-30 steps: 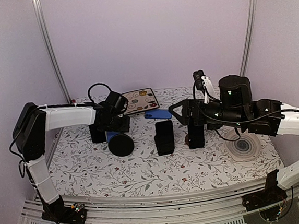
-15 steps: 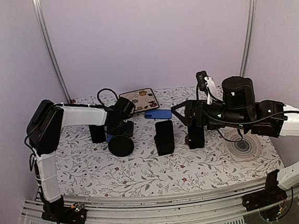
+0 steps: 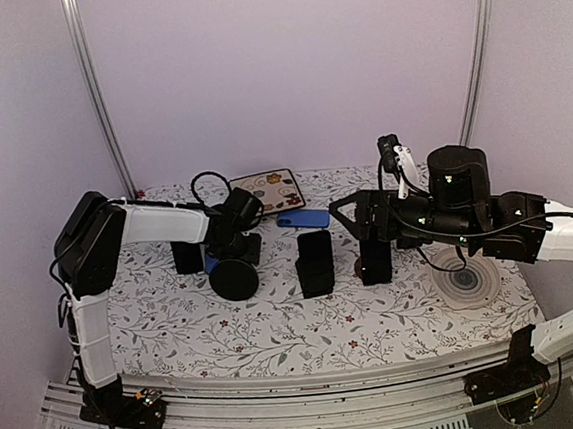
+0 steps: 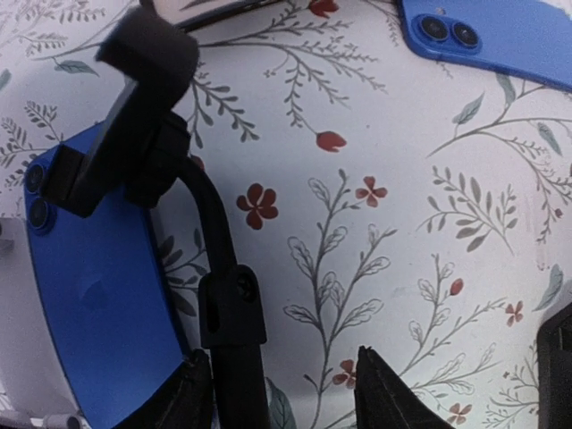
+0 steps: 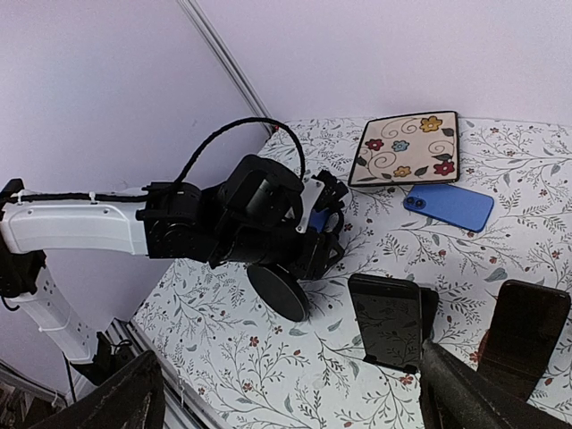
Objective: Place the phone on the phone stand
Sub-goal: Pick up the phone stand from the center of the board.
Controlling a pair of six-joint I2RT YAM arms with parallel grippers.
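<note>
Two white-and-black arms at the near edge of the table (image 3: 278,341).
The left arm (image 3: 152,224) and right arm (image 3: 569,235): white shell links, black joint housings. A black cable (image 3: 203,180) loops over the left wrist; a fat black cylinder (image 3: 456,175) crowns the right. The left gripper (image 4: 279,371) and right gripper (image 5: 290,353) have matte black fingers.

even, soft light; mild blur

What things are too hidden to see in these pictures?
Left wrist view: the near blue phone runs off the bottom edge; the phone stand loses its base below the bottom edge.
Top view: the left claw covers that phone, so whether it is gripped or clamped in the stand cannot be told.
Right wrist view: the right claw shows only fingertips at the bottom corners.
</note>
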